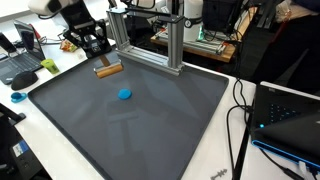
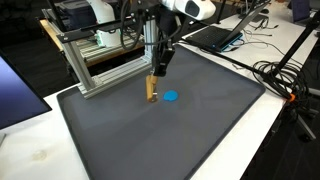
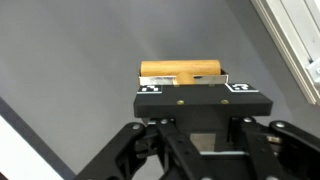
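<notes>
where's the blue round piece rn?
In both exterior views the blue round piece lies on the grey mat, close beside the wooden roller at the tool; the wrist view misses it.

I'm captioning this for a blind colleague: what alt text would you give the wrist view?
The black gripper, seen from the wrist, is closed on the handle of a light wooden roller that lies crosswise just beyond its fingertips, over a dark grey mat. A pale aluminium frame crosses the top right corner.
</notes>
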`<state>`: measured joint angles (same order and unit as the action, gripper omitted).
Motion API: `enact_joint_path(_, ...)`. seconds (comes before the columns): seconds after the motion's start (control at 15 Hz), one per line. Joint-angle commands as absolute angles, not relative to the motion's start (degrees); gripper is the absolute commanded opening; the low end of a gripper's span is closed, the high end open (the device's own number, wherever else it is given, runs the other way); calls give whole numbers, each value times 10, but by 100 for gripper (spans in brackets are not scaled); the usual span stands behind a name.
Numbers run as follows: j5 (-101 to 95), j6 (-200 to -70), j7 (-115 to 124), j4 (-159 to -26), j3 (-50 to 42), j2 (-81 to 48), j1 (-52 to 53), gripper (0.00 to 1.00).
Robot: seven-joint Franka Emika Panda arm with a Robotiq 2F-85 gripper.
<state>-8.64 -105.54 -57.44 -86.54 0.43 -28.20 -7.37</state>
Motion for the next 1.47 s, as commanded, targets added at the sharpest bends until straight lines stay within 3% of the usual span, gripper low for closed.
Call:
enact_joint_path(0.0,-32,-1005,-493,-824,4,-270,-76,22)
enact_joint_path(0.67,-4,-1066,-154,-881,6,-208,-33,22)
enact_joint_path(0.73,-15,-1045,-204,-843,11,-242,-39,22)
enact_joint_path(0.8,-16,-1046,-196,-845,11,-239,-36,47)
enact_joint_path(1.07,-16,-1046,-198,-845,11,-246,-37,47)
enact_joint_path(1.13,-16,-1046,-198,-845,11,-247,-37,22)
enact_joint_path(1.4,-15,-1143,-119,-880,5,-262,-26,22)
